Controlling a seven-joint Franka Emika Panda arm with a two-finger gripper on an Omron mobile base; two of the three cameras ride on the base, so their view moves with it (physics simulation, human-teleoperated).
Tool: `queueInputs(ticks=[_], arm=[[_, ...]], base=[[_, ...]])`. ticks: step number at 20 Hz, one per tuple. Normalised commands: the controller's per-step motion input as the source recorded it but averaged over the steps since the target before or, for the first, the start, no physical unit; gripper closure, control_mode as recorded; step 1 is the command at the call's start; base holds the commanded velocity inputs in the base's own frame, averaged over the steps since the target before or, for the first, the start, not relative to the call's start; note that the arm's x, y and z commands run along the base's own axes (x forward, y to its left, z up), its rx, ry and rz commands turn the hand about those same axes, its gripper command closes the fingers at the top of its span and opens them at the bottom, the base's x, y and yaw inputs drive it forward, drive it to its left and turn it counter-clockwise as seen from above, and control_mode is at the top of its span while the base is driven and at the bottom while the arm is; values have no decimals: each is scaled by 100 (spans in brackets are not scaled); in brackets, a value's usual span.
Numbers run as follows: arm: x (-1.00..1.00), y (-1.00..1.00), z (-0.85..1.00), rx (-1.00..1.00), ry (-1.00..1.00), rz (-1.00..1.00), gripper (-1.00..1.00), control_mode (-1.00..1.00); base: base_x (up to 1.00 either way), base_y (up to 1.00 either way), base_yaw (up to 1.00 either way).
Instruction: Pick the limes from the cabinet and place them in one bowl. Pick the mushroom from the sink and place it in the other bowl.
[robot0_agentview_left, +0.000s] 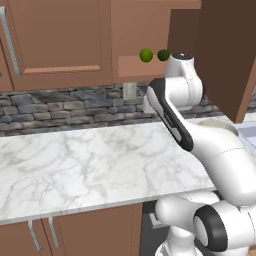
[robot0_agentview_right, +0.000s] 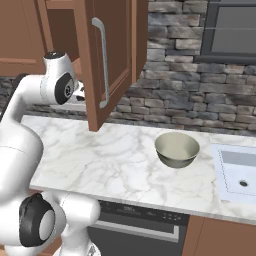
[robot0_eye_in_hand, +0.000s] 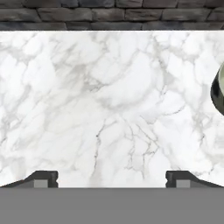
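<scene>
Gripper (robot0_eye_in_hand: 111, 178) is spread wide and empty, facing down at the marble tabletop (robot0_eye_in_hand: 109, 105). Raise it to the two limes (robot0_agentview_left: 154, 55) in the open cabinet (robot0_agentview_right: 112, 60), clearing the door, and take the brighter one first.

Bare table (robot0_eye_in_hand: 109, 100) below the wide-open tool (robot0_eye_in_hand: 112, 178); stone wall (robot0_eye_in_hand: 109, 13) ahead; bowl (robot0_eye_in_hand: 218, 89) off to the right; open cabinet door (robot0_agentview_right: 107, 55) hanging close beside.

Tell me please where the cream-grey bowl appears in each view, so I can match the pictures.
Left base view: partly hidden behind the arm, right of centre on the counter.
Right base view: cream-grey bowl, right of centre on the marble counter, left of the sink.
Hand view: a rim sliver at the right edge.
Shared landmark: the marble counter.
</scene>
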Motion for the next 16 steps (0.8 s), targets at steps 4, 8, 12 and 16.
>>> queueInputs(ticks=[4,8,12,16], arm=[[9,15,43,0,-20,-22,-100,-100],[17,6,48,3,-14,-14,-100,-100],[16,-10,48,9,-14,-6,-100,-100],[13,-13,43,5,-30,-1,-100,-100]], base=[[0,0,0],[0,0,0],[0,0,0],[0,0,0]])
